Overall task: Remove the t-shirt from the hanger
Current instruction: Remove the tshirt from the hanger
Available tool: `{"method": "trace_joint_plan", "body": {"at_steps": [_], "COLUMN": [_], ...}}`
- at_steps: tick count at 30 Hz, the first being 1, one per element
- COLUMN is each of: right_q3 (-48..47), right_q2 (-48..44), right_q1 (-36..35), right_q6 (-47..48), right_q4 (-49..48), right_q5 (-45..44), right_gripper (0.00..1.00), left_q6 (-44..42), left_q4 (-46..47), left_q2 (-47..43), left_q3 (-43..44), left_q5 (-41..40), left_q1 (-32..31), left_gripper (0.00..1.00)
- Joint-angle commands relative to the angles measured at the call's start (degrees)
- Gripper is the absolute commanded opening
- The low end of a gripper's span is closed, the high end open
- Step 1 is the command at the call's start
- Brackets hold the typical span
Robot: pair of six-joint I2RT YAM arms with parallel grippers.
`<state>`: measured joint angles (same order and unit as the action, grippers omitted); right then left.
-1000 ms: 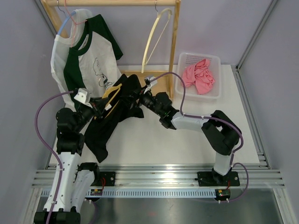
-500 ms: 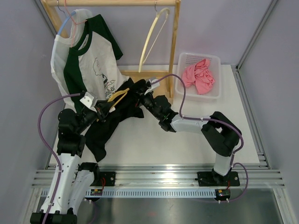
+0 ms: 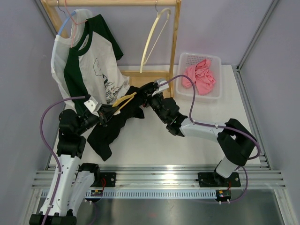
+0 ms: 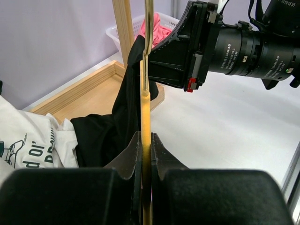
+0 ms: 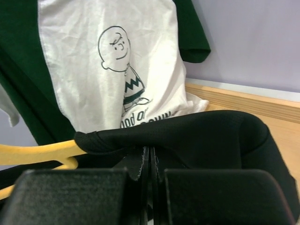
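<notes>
Left tool (image 4: pixel 146 143) is clamped on the slim yellow plastic hanger (image 4: pixel 146 108); right tool (image 5: pixel 149 157), fully closed, pinches the black fabric t-shirt (image 5: pixel 201 136) draped over that hanger.

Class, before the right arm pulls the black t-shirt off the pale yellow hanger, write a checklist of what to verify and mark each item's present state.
1. The left gripper clamps the yellow hanger: ok.
2. The right gripper is shut on the black t-shirt: ok.
3. T-shirt is off the hanger: not ok, one hanger end sits inside the fabric.
4. Right gripper pinches cloth only, not the hanger underneath: cannot tell.
</notes>
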<state>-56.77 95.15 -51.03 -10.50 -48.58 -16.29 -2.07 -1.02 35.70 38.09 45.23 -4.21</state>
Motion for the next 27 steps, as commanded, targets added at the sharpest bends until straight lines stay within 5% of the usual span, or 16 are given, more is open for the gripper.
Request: {"method": "trace_joint_plan", "body": {"at_steps": [1,27], "right_q3": [0.43,4.13], "right_q2": [-4.01,-9.37], "right_q1": [0.31,11.82], "right_q6": [3.99,-0.04], "right_q4": [-0.03,11.05], "right_q5": [-8.48,-5.94], "right_gripper": [0.00,0.00], "left_q6": [-0.92,-0.57], "left_q4": [-1.70,-6.98], "left_q2": [-0.99,-1.78], "left_q3": [3.22,6.91], "left_q5": [5.65,11.28], "left_q1": [-0.27,-0.27], "left_gripper": [0.00,0.00]}}
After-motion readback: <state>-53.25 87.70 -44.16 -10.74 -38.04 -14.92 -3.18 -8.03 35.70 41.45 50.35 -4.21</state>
